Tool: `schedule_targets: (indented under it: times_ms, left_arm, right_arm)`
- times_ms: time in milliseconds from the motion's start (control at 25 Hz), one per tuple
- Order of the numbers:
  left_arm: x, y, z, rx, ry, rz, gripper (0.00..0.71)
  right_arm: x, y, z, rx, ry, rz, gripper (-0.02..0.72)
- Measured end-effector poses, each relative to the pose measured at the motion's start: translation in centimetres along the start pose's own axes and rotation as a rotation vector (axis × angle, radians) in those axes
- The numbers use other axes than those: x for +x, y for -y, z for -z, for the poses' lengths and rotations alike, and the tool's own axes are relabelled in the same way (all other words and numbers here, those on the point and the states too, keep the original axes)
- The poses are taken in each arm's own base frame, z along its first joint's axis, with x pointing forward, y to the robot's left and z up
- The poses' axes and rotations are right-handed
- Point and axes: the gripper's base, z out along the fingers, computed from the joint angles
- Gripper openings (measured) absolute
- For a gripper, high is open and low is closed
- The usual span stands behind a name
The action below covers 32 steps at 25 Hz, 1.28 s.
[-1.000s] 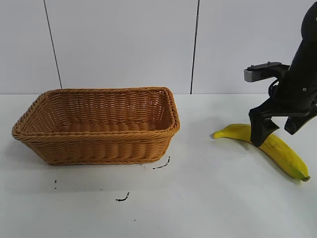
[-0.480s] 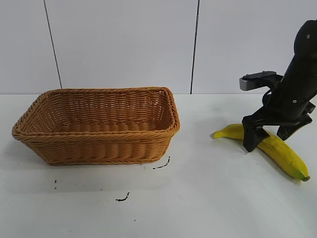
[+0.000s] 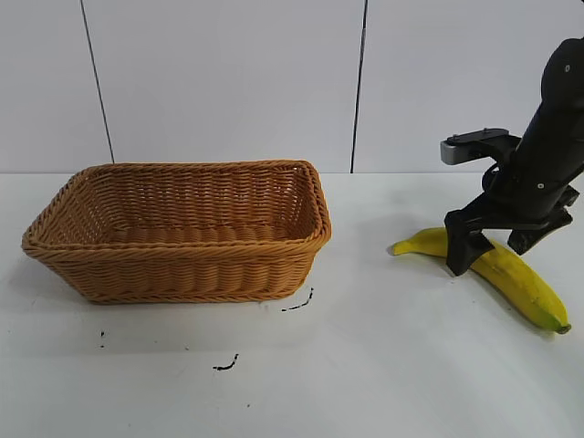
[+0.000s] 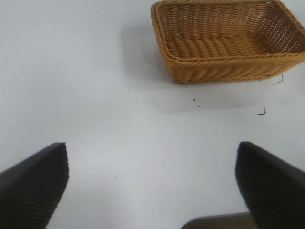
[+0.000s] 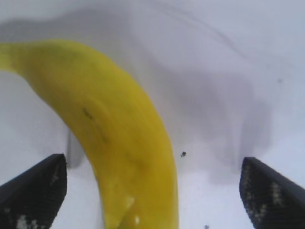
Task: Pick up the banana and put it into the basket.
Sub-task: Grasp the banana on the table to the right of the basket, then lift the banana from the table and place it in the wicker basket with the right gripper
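Right gripper (image 3: 493, 248) hangs low over the banana (image 3: 511, 276), fingers spread wide and straddling its middle without clamping it. That banana lies flat on the white table (image 3: 365, 365), well apart from the basket (image 3: 182, 228) at the far left side. Left gripper (image 4: 152, 191), also spread, hovers above bare table.

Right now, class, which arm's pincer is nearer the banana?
The right. The right pincer is down over the banana, open around it. The left pincer, also open, is away over bare table.
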Motion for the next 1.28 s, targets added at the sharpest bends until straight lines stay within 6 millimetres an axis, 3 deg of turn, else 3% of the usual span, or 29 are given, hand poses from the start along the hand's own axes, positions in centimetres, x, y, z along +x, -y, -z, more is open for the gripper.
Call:
schedule_targets:
  times_ms: [240,360,760,1080,1160,1280]
  left_arm:
    - [0.0,0.0,0.0,0.000,0.000,0.000,0.690]
    - [0.0,0.0,0.0,0.000,0.000,0.000,0.690]
    - [0.0,0.0,0.0,0.001,0.000,0.000,0.690]
    - [0.0,0.0,0.0,0.000,0.000,0.000,0.690]
    - [0.0,0.0,0.0,0.000,0.000,0.000,0.690]
    - [0.0,0.0,0.0,0.000,0.000,0.000,0.690]
  right_arm:
    - [0.0,0.0,0.0,-0.001,-0.002,0.035,0.312]
    - [-0.2,-0.6,1.1,-0.010,-0.010,0.057,0.312]
    - [-2.8,-4.8,11.0,-0.011,0.095,0.134,0.312]
    - [-8.0,-7.5,16.5,-0.012,0.225,0.153,0.312]
    - [-9.4,-8.7,17.0,-0.014,0.260,0.188,0.312]
    - [-11.5,-10.9,16.1,-0.024,0.281,0.254,0.312]
